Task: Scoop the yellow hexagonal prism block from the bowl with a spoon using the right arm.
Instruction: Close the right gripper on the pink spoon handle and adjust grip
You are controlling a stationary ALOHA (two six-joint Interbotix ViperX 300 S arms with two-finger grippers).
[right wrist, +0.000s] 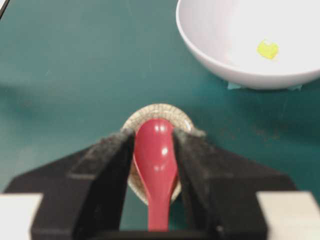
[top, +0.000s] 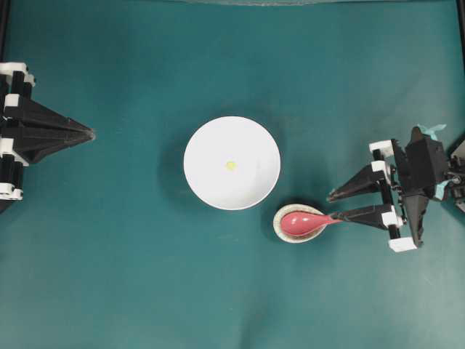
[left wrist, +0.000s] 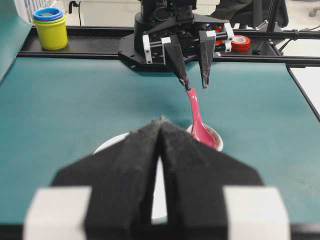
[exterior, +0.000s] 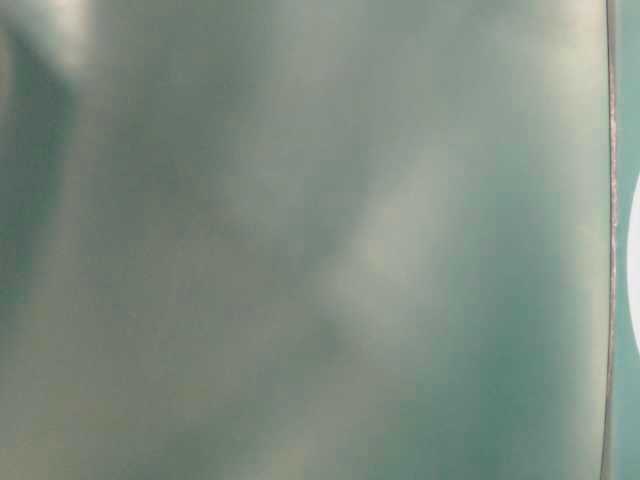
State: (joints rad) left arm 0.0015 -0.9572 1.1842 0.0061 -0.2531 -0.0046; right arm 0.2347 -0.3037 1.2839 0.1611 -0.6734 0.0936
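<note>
Progress is early here, basically just the approach to the tool. From overhead, the tiny yellow hexagonal prism block point(top: 230, 165) sits near the middle of the large round plain white bowl point(top: 232, 163), untouched, and the glossy pink-red soup spoon point(top: 305, 222) lies with its scoop end in the small speckled off-white oval dish point(top: 296, 223) just beside the bowl's lower right rim. The right gripper point(top: 333, 206), the one with teal tape tags, has its jaws spread, one finger tip right at the end of the spoon's handle and the other off to the side of it, so no grip yet. The left gripper point(top: 91, 134) is parked at the far left edge, fingers together, holding nothing. Table-level view is pretty much useless, just blurry teal surface with a sliver of white at the right edge. Left wrist view shows its own black fingers point(left wrist: 135, 165) pressed shut, and across the teal table point(left wrist: 75, 110) the right gripper's open jaws at the handle tip. Right wrist view has the spoon running up between the two open fingers, with gaps either side, block visible in the bowl beyond. So I'd say still to do: close on the handle, lift, dip into the bowl, scoop.
</note>
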